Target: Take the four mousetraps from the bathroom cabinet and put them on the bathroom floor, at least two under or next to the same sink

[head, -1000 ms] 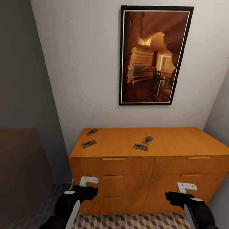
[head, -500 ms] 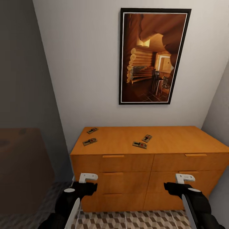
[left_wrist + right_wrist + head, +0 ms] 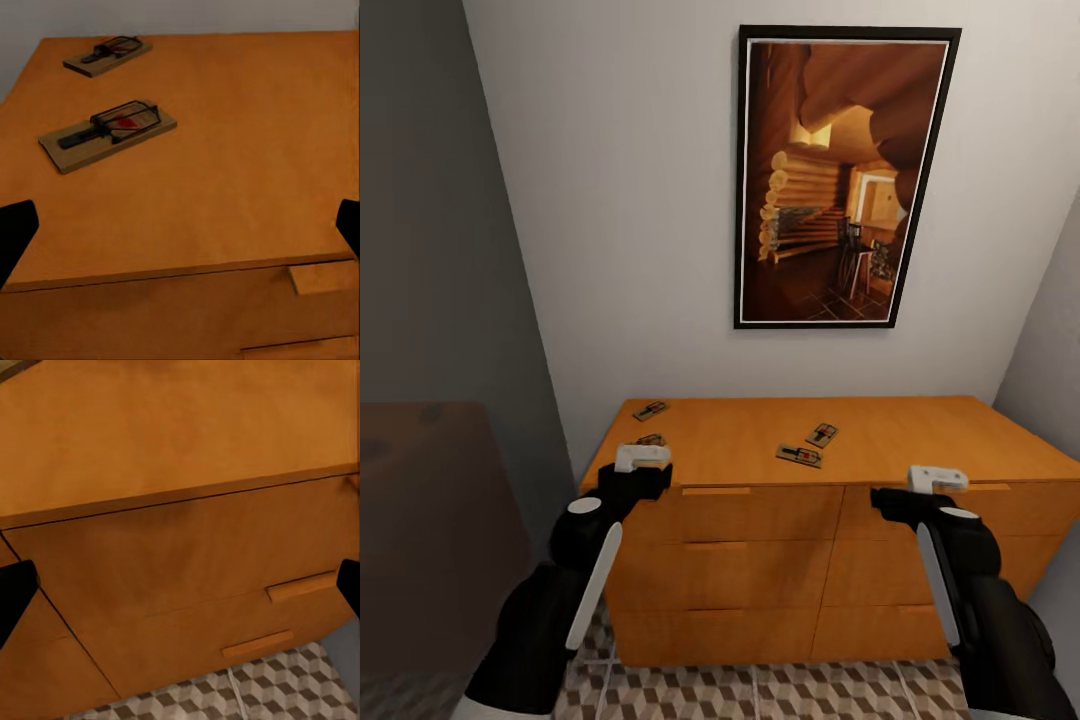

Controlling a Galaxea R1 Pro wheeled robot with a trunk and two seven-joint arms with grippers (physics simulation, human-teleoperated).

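Four mousetraps lie flat on the cabinet (image 3: 900,440) top, small tan boards with dark wire. Two sit near its left edge: one (image 3: 651,410) at the back left corner, one (image 3: 107,135) nearer the front, partly hidden in the head view. Two more (image 3: 822,435) (image 3: 800,456) lie close together mid-top. Cube-patterned bathroom floor (image 3: 760,690) lies below.

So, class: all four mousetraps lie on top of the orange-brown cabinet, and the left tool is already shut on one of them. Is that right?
Not quite. The four mousetraps do lie on the cabinet, but the left tool is open and holds nothing. The left wrist view shows its fingertips spread wide, with the nearest trap lying free ahead.
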